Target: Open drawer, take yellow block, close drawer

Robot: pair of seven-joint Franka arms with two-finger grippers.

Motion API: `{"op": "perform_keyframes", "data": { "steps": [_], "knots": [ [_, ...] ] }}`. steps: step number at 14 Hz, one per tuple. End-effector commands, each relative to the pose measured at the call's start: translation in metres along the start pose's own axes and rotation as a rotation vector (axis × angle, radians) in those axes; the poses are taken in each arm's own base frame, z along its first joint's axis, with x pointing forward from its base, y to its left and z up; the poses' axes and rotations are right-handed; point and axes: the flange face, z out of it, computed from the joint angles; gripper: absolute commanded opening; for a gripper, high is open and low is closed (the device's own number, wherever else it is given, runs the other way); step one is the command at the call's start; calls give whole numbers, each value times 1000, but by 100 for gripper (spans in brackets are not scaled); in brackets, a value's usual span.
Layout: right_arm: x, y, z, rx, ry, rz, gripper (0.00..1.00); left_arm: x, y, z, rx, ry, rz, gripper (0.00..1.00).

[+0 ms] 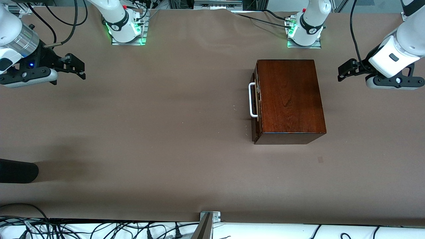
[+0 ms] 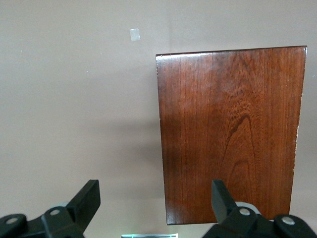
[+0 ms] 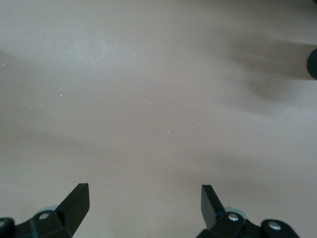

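Observation:
A glossy dark wooden box [image 1: 289, 99] lies toward the left arm's end of the table. Its drawer [image 1: 256, 127] is pushed in, and the white bar handle [image 1: 253, 100] faces the right arm's end. The yellow block is hidden. My left gripper [image 1: 343, 72] hangs open and empty beside the box, on the side away from the handle. In the left wrist view the left gripper [image 2: 153, 191] frames the box top [image 2: 228, 129] and bare table. My right gripper [image 1: 79, 69] hovers open and empty over bare table, well away from the box; the right wrist view shows the right gripper [image 3: 143, 191] over plain surface.
Brown paper covers the table [image 1: 166, 132]. A black rounded object [image 1: 16, 171] pokes in at the right arm's end, nearer the front camera. A small tape patch [image 1: 320, 159] lies in front of the box. A metal bracket [image 1: 209, 217] sits at the front edge.

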Motion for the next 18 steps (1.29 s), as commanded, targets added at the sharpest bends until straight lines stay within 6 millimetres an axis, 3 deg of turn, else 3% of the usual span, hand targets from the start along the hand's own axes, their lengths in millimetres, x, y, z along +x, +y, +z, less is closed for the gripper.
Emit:
{"op": "perform_keyframes", "data": {
  "steps": [1, 2, 5, 7, 12, 15, 17, 18],
  "knots": [
    [-1, 1, -4, -9, -4, 11, 100, 5, 7, -5, 1, -11, 16, 100],
    [-1, 1, -4, -9, -4, 11, 100, 5, 10, -3, 0, -17, 22, 100],
    [-1, 0, -5, -9, -2, 9, 100, 1, 53, 0, 11, -23, 95, 100],
    [-1, 0, -5, -9, -2, 9, 100, 3, 92, 12, 18, -36, 148, 100],
    [-1, 1, -5, -9, -2, 9, 100, 32, 186, 35, 5, -49, 50, 100],
    [-1, 1, -5, -10, -4, 9, 100, 29, 266, 75, 121, 13, 34, 100],
    [-1, 1, -5, -9, -1, 9, 100, 18, 316, 112, 188, 29, 27, 100],
    [-1, 1, -5, -10, -2, 9, 100, 15, 333, 127, 211, 44, 6, 100]
  ]
}}
